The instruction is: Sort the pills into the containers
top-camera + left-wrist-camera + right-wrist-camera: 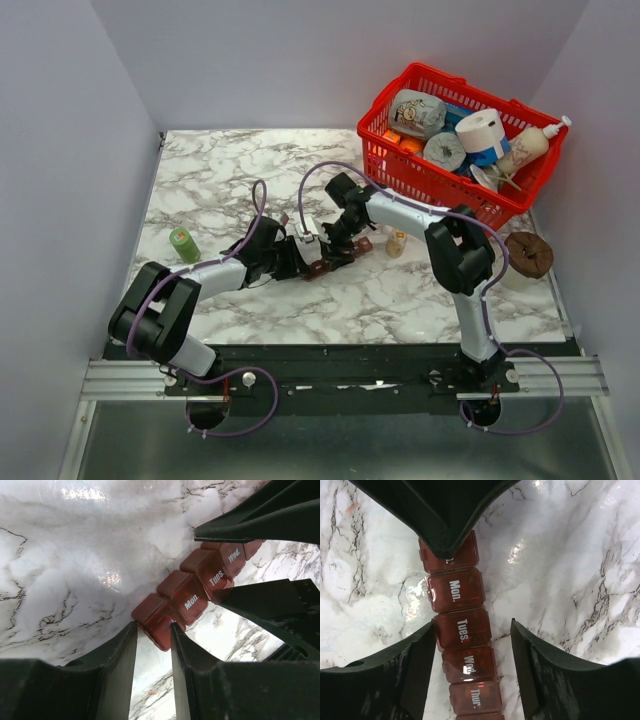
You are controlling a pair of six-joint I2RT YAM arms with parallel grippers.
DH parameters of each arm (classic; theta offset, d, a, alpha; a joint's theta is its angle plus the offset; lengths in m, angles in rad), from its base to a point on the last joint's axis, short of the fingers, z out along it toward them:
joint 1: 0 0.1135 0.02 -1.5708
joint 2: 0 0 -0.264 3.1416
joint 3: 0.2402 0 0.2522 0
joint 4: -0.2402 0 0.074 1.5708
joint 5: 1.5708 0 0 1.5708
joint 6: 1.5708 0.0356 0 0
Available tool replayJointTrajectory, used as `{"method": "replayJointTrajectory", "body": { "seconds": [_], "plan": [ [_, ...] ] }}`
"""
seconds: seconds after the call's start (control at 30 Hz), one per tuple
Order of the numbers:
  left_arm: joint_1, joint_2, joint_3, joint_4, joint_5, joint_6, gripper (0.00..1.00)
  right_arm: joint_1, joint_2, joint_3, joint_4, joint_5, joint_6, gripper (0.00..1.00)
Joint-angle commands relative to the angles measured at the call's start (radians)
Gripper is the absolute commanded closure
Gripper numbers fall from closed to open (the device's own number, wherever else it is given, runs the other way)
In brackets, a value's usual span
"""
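The reddish-brown pill organiser point(338, 256) lies on the marble near the middle, its lids marked Mon., Tues., Wed. point(187, 597) and all shut. My left gripper point(153, 626) is closed on the strip's end cell, one fingertip at its corner and the other on its lid. My right gripper point(472, 625) is open and straddles the Tues. cell point(462, 630): its left finger touches the strip, its right finger stands apart. In the top view the left gripper point(306, 262) and right gripper point(336, 246) meet at the strip. A small orange speck, perhaps a pill point(151, 692), lies between the left fingers.
A small pill bottle point(397, 243) stands just right of the strip. A red plastic basket point(400, 165) full of goods is at the back right. A green roll point(184, 244) is at the left. A brown-topped cup point(527, 255) is at the right edge.
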State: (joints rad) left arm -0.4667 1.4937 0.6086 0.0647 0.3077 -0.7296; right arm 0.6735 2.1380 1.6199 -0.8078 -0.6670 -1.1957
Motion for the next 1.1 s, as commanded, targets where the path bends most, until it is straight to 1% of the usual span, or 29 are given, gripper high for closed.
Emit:
{"method": "replayJointTrajectory", "body": {
  "seconds": [0.0,0.67,1.07],
  "plan": [
    [-0.003,0.048,-0.035,-0.088,-0.041,0.042,0.60,0.005,-0.043,0.014,0.033,0.001,0.024,0.33],
    [-0.004,0.057,-0.040,-0.086,-0.041,0.050,0.60,-0.023,-0.050,0.083,0.036,0.006,0.084,0.37],
    [-0.003,0.062,-0.030,-0.091,-0.039,0.055,0.60,-0.023,-0.009,0.058,0.216,0.116,0.235,0.42]
  ]
}}
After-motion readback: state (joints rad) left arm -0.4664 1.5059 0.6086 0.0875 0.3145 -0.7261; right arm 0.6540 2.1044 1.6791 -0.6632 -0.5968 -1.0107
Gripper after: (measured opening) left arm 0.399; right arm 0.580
